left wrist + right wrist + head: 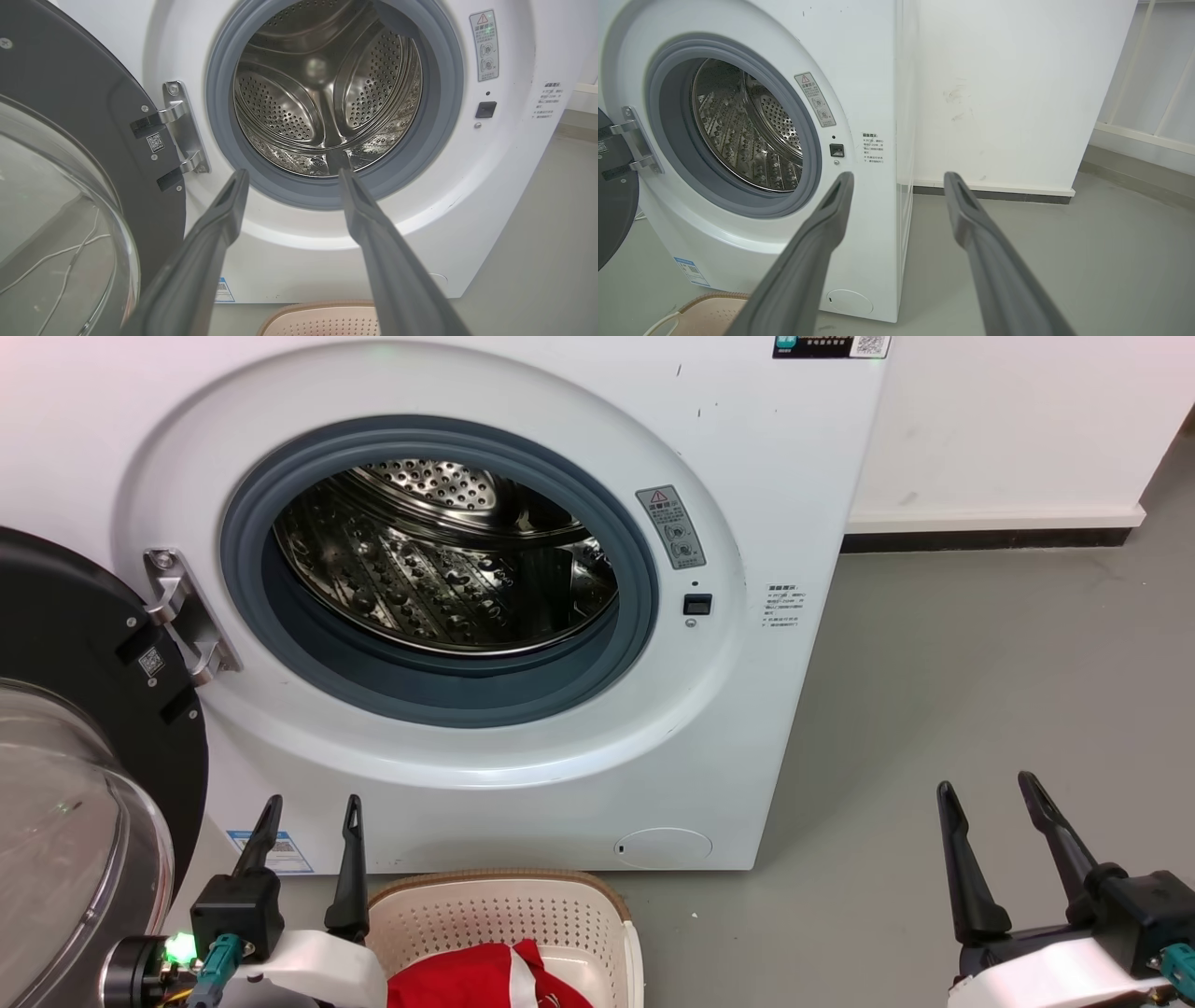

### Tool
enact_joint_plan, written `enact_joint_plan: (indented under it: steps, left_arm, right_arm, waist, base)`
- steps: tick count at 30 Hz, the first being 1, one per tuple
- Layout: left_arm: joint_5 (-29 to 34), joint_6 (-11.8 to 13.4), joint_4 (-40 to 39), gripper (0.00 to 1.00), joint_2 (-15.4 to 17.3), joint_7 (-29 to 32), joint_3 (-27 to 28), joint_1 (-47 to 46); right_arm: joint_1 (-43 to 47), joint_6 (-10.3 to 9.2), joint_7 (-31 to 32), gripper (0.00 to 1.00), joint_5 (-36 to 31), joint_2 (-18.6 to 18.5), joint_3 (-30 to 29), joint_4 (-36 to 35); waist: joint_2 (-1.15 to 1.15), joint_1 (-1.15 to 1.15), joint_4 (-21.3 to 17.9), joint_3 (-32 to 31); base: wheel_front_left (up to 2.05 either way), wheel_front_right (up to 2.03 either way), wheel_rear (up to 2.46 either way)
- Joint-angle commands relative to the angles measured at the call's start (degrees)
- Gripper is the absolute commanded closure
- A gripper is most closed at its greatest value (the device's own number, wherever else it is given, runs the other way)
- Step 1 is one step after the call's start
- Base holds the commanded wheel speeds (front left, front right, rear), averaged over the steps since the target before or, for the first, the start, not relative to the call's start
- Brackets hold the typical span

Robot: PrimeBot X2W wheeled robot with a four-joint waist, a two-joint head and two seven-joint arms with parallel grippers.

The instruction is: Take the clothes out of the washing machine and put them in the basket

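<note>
left gripper (313,803) fingers apart | right gripper (986,784) fingers apart | perforated cream basket (495,879) beside left gripper, holding red clothes (467,980) | washing machine (728,728) ahead, round dimpled steel drum (439,579)

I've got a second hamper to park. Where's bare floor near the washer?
Bare grey floor runs right of the washing machine, up to the wall. In front it is crowded: basket with clothes, open door left.

1 washing machine (728,737); 1 glass door (56,616); 1 steel drum (439,579); 1 door hinge (187,616); 1 basket (495,905); 1 heap red clothes (467,985), piece count unclear; 2 grippers: left gripper (313,800), right gripper (985,781); 2 dark fingers (962,859) each.
</note>
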Motion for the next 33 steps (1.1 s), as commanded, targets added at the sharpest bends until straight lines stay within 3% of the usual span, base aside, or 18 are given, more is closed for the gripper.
enact_joint_plan:
  steps: [1,26,27,33]
  left_arm:
    - [-0.09,0.32,-0.30,0.00,0.47,0.33,0.08,0.50]
    - [-1.84,1.15,-1.42,0.00,1.50,2.00,-0.12,1.01]
    - [-1.71,0.96,-1.12,1.00,1.35,2.02,-0.08,0.37]
    - [-5.57,0.45,1.43,1.00,0.63,3.26,0.82,-0.20]
  right_arm:
    - [0.85,-0.02,0.00,0.00,-0.50,0.01,0.05,-0.22]
    - [0.54,-0.02,-0.80,0.00,0.44,0.01,0.56,0.72]
    - [0.39,0.00,-0.56,1.00,0.26,0.00,0.51,0.61]
    - [0.49,0.00,-0.49,1.00,4.70,-0.14,0.83,2.49]
  waist:
    - [0.00,0.01,-0.11,-0.09]
    - [0.00,0.01,-0.55,0.22]
    - [0.00,0.01,-0.56,0.22]
    - [0.00,0.02,-0.52,0.26]
  base:
    - [0.00,0.00,0.00]
    - [0.00,0.00,0.00]
    - [0.00,0.00,0.00]
    - [0.00,0.00,0.00]
